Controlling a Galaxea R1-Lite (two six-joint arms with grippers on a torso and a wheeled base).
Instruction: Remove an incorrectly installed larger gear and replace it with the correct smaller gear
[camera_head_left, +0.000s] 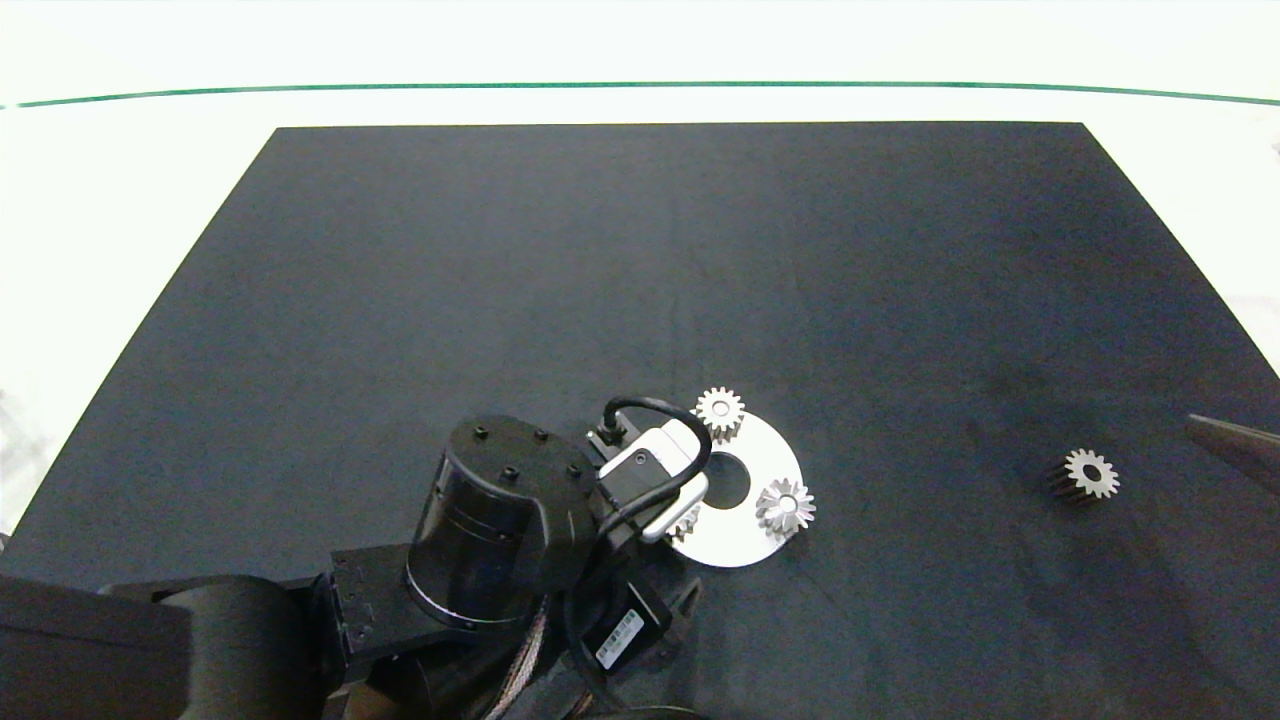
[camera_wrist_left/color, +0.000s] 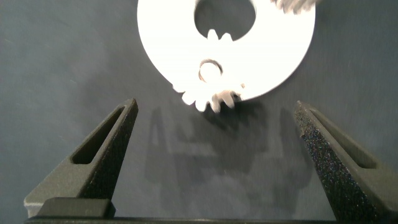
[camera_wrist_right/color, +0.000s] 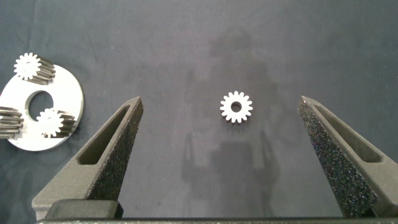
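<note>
Lying flat on the dark mat, the smaller gear (camera_wrist_right/color: 236, 107) shows stubby teeth between the right gripper's (camera_wrist_right/color: 227, 155) spread fingers.

Larger gear (camera_head_left: 785, 507), long pointed teeth, seated on the white ring plate (camera_head_left: 735, 545), smaller gear (camera_head_left: 1088, 474) lying well apart

Bright overhead light, overexposed surround, soft shadows
</note>
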